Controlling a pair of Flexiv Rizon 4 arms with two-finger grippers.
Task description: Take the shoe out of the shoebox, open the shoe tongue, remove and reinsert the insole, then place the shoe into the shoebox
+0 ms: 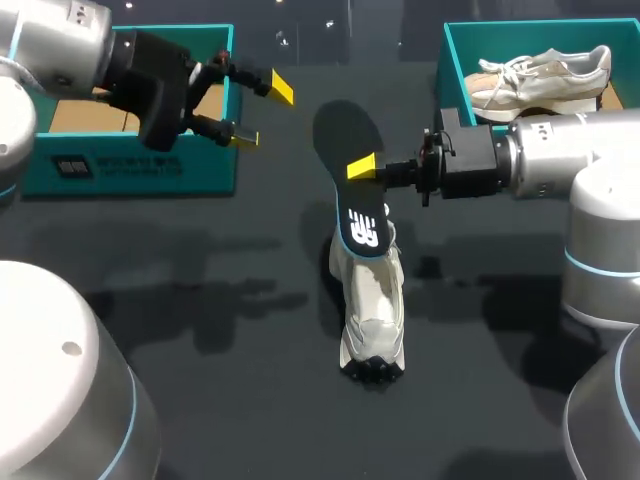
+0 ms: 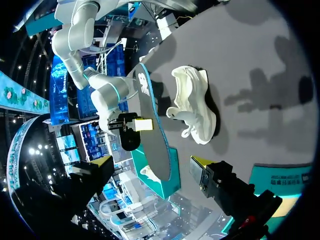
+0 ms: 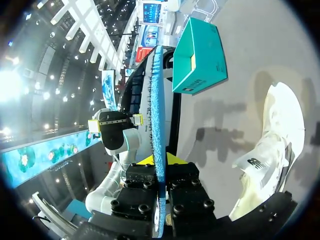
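A white shoe (image 1: 370, 310) (image 3: 272, 150) lies on the dark table, heel toward the front edge; it also shows in the left wrist view (image 2: 196, 107) and beside the right gripper. My right gripper (image 1: 366, 168) is shut on a black insole (image 1: 352, 165) with a blue underside, held up above and beyond the shoe's toe. The insole stands edge-on between the right fingers (image 3: 158, 140). My left gripper (image 1: 262, 112) hangs open and empty in front of the left shoebox (image 1: 130, 165), to the left of the insole (image 2: 150, 130). Its yellow fingertips (image 2: 201, 161) stand wide apart.
A second teal shoebox (image 1: 455, 70) at the back right holds another pale shoe (image 1: 540, 78). The left teal box (image 3: 197, 55) is open with a brown floor. Dark bare tabletop (image 1: 220, 300) lies around the white shoe.
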